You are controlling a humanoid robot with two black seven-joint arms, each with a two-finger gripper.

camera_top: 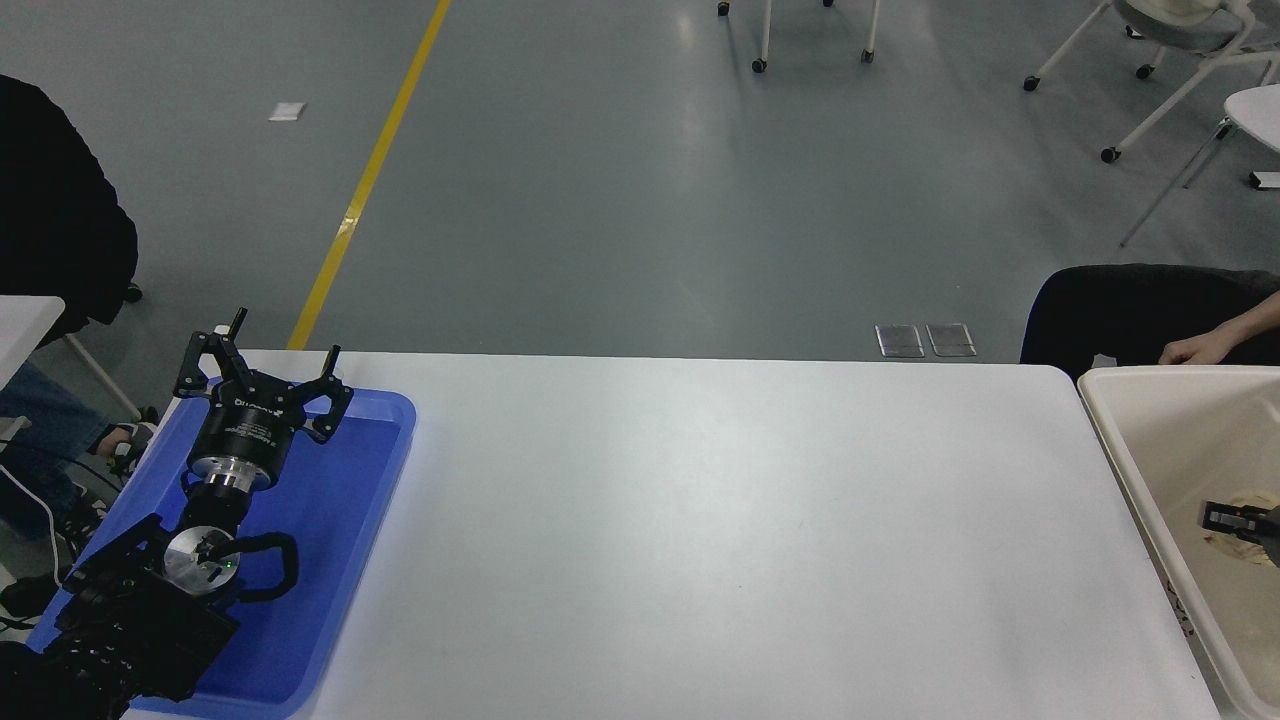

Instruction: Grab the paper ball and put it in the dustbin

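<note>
White table [720, 540]; right end effector [1240, 520] over dustbin [1130, 470], grip state unclear, paper ball [1238, 500] touching it.

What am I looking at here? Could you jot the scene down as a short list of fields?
Table: white table
Left gripper: left gripper, open, parked above the blue tray
Right gripper: right gripper, only its tip in view at the right edge, over the dustbin
Paper ball: paper ball, tan, at the right gripper's tip; held or not, unclear
Bystander: person's hand behind the dustbin
</note>
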